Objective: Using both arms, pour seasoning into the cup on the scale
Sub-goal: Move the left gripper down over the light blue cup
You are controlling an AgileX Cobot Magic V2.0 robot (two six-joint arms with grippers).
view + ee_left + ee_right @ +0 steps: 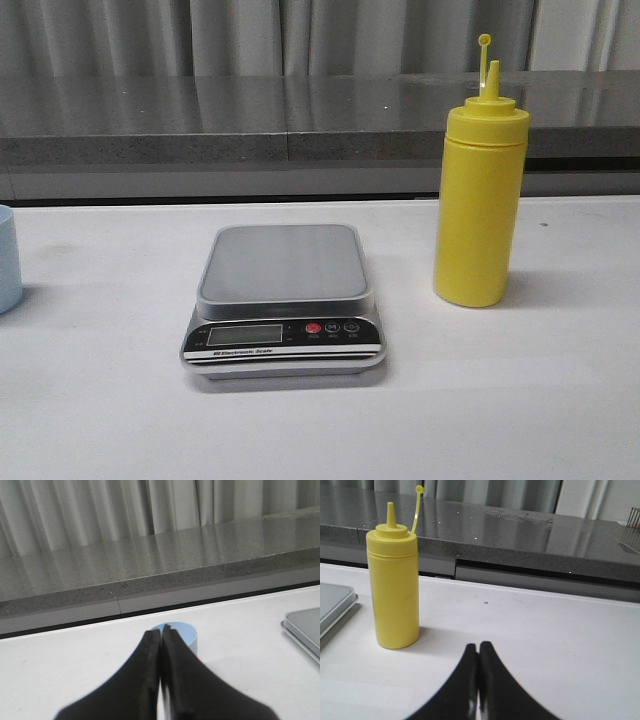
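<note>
- Scale (284, 300) centre of table (100, 400), platform bare.
- Bottle (479, 195) upright right of it; cup (8, 258) far left.
- Left gripper (161, 632) and right gripper (478, 647) closed, holding nothing.

The scale (284, 298) sits mid-table — cup (8, 258) far left, seasoning (479, 200) right.

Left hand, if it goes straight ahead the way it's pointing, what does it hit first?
Most likely the cup: it stands just beyond the shut tips of the left hand, nearly in line. Exact depth is unclear.
</note>
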